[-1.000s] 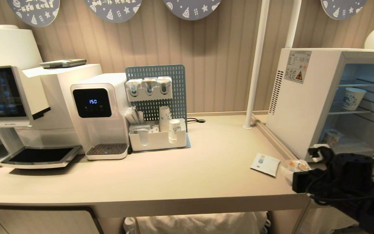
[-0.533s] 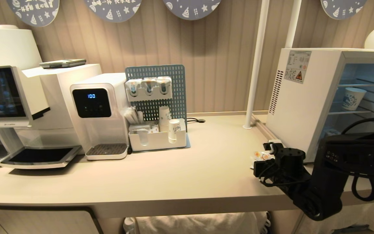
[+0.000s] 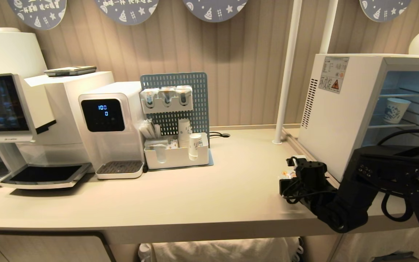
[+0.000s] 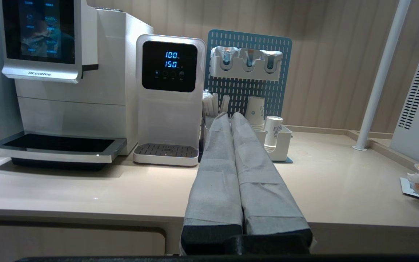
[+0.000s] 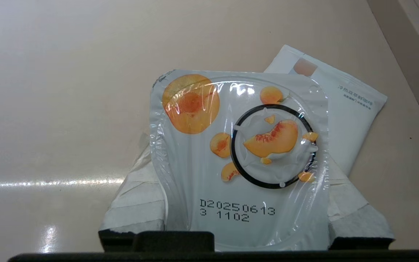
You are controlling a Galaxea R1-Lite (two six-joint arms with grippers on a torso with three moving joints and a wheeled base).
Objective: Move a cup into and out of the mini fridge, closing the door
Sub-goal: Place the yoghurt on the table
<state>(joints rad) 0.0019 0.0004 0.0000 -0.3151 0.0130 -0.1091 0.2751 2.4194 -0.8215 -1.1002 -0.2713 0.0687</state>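
above the counter (image 3: 195, 196), right gripper (image 5: 246, 222) clamps the peach cup (image 5: 238, 145) between its fingers.

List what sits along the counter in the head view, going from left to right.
Coffee machine → water dispenser → blue pegboard organiser → white pole → right gripper holding the peach cup → mini fridge, with a paper cup on its shelf.

We see a beige table (image 3: 231, 189), a white mini fridge (image 3: 333, 120) with a red-and-yellow warning sticker, and a blue pegboard (image 3: 175, 103). The cup (image 5: 242, 153) has a white foil lid printed with orange peach slices and a black ring.
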